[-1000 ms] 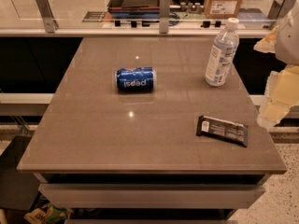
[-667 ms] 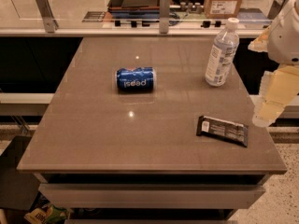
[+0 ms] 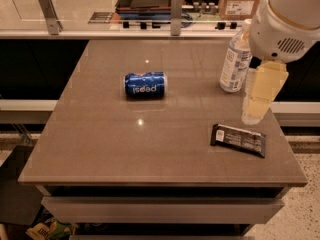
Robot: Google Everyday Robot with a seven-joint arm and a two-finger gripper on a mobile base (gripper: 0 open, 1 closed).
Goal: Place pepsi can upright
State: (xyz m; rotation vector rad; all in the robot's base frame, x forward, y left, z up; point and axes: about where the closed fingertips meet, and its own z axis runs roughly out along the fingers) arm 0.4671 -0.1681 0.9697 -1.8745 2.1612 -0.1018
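Note:
The blue pepsi can [image 3: 145,84] lies on its side near the middle of the brown table [image 3: 100,134], its lettering facing me upside down. My gripper [image 3: 259,99] hangs at the right side of the table, over its right edge, well to the right of the can and just right of the water bottle. The white arm housing [image 3: 290,19] sits above it. The gripper is well apart from the can and holds nothing that I can see.
A clear plastic water bottle [image 3: 235,59] stands upright at the table's back right. A dark snack bar wrapper [image 3: 239,139] lies at the front right. A glass rail with metal posts [image 3: 175,6] runs behind the table's far edge.
My arm and gripper have moved left, further in over the table's right edge and partly in front of the water bottle. The can, bottle and wrapper have not moved.

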